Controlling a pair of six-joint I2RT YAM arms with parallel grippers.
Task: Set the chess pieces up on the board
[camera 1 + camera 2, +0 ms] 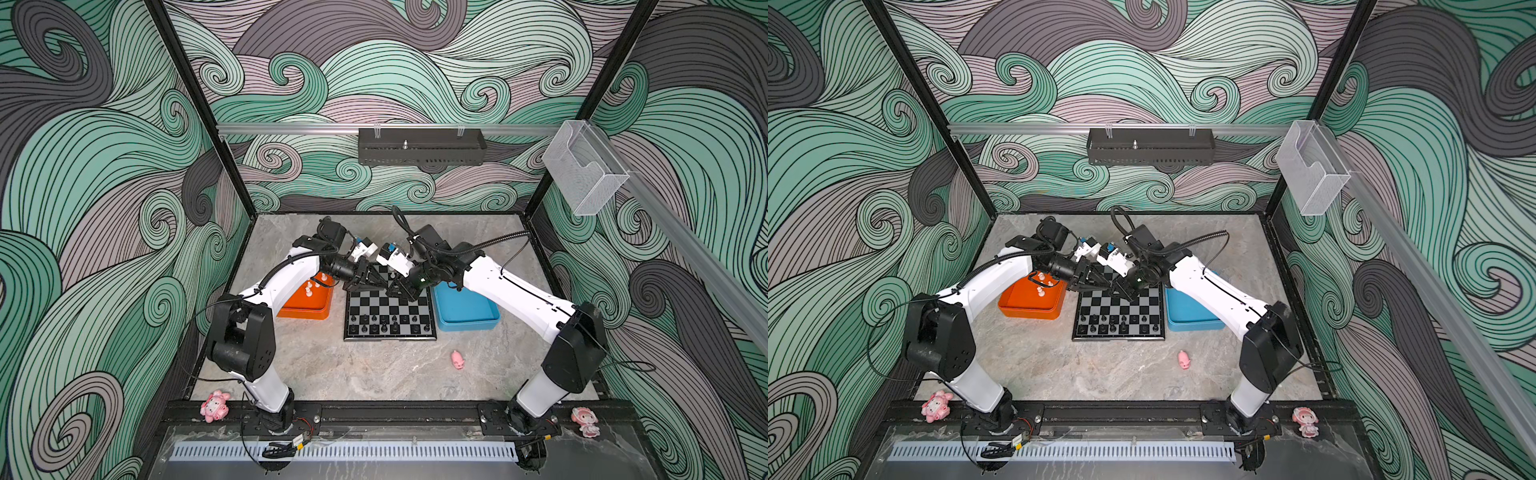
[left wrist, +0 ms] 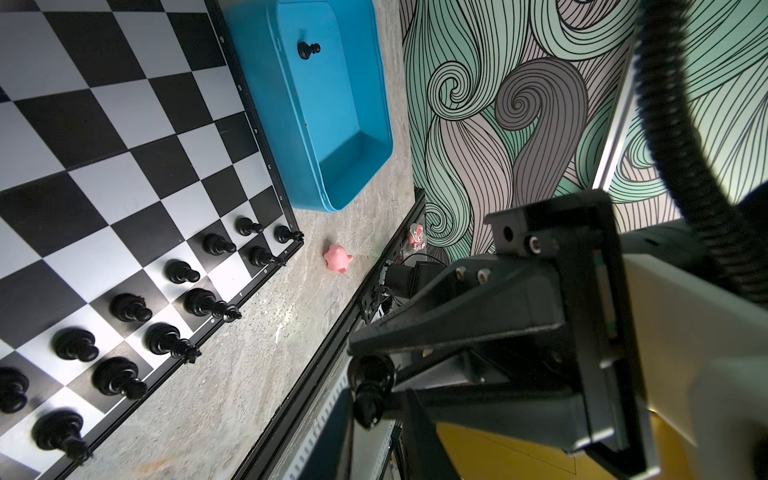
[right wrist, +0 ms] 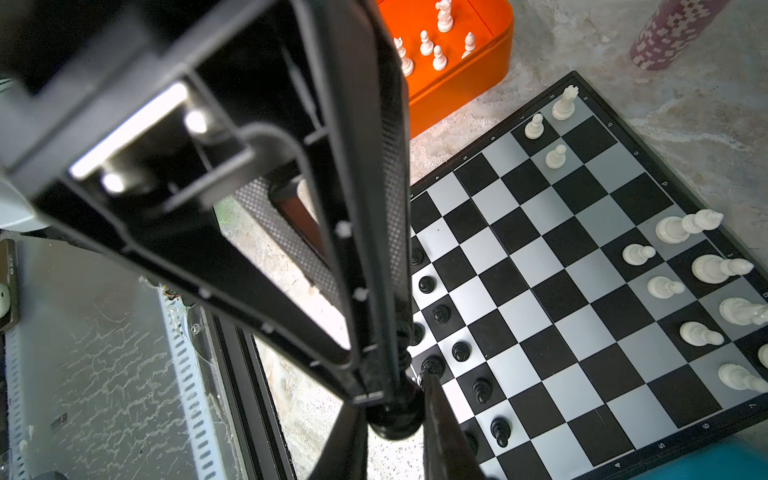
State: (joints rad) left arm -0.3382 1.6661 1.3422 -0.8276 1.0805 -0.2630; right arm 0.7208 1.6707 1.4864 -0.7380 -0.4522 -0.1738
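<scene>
Left fingers: yours stood nearly together at the upper end of a black piece. Whether they pressed on it could not be told.
Right fingers: yours were clamped on the wide base of that piece, one on each side.
Meeting place: your left gripper and right gripper met tip to tip above the far half of the board, with the piece lifted off the squares.
Step in hand: it read as a handover of the piece from your right side to your left.
Black side: the black pieces filled the two near ranks, but one back-rank square, third in from the corner by the blue tray, looked empty. That was probably where this piece belonged.
Also left over: a black pawn lay in the blue tray. Several white pieces stood in the orange tray, and other white pieces were already on the far ranks.
Grip advice: you needed the left pads squarely across the stem, apart from the right pads, and firm before anything else gave way.
Release advice: the right side should have let go only after that, opening a little and backing straight off along its own line so it did not drag the base.
Main risk: a tiny, smooth piece pinched near its top could pivot or slip, and a drop from there would have scattered the ranks below.
Carry advice: you needed to hold it upright and go low over the empty middle squares.
</scene>
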